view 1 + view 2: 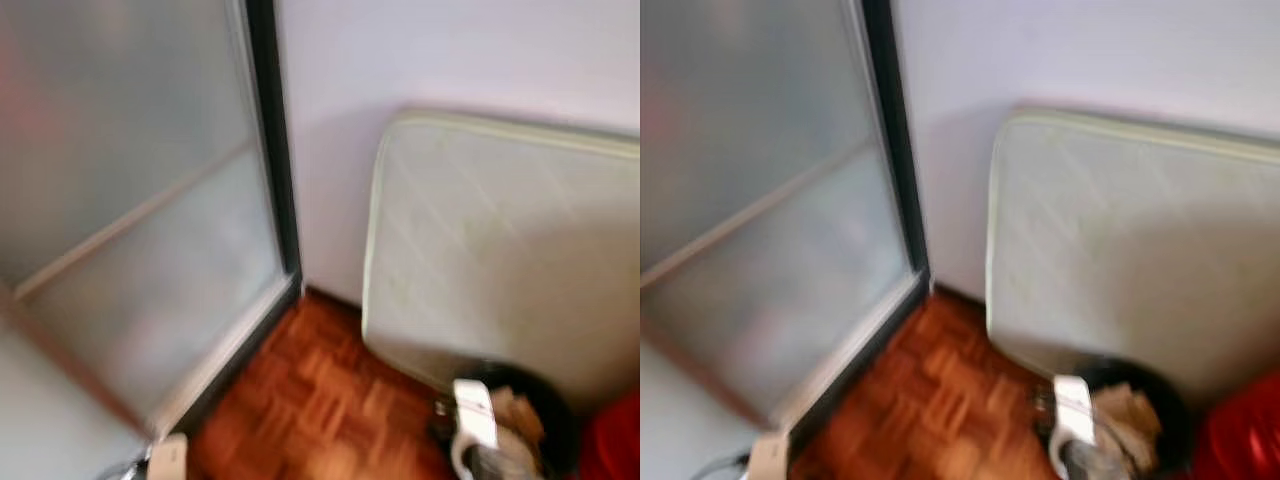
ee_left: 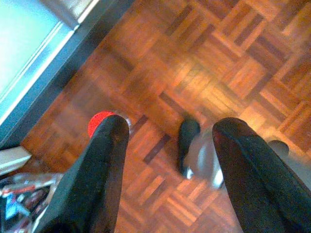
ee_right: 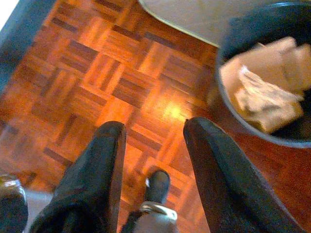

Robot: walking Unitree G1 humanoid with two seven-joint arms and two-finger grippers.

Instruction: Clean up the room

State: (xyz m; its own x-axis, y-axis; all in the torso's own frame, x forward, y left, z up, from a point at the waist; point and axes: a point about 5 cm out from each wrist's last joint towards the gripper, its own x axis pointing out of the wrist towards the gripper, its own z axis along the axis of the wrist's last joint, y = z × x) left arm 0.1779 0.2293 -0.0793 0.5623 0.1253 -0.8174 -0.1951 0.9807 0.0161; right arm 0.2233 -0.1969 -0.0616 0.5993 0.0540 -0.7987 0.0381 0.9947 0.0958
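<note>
- Both end effectors hang empty over the parquet floor (image 3: 87,73): the left end effector (image 2: 167,160) holds its two black fingers wide apart with nothing between them, and the right end effector (image 3: 153,160) is spread about as wide, also gripping nothing.
- Blurred head views face a room corner, where a pale quilted mattress (image 1: 500,250) leans upright against the white wall (image 1: 420,70), beside a frosted glass door (image 1: 130,180) in a dark frame.
- At the foot of the mattress stands a dark waste bin (image 3: 272,77), holding crumpled brown paper (image 3: 262,92); it sits just ahead of the right end effector and off to one side.
- A small red round object (image 2: 99,122) lies on the floor, partly hidden behind a finger of the left end effector; what it is cannot be told.
- Crumpled packaging (image 2: 24,199), possibly a plastic wrapper, lies at the edge of the left wrist view, near the door frame.
- A red object (image 1: 615,440) shows at the right edge of the head views, just beside the bin; too little shows to identify it.
- Judged from the soft focus, the robot appears to be moving and searching for litter, not grasping.
- Next move probably calls for steadying the view, choosing one loose item on the floor, lowering an open end effector around it, then carrying it to the bin.
</note>
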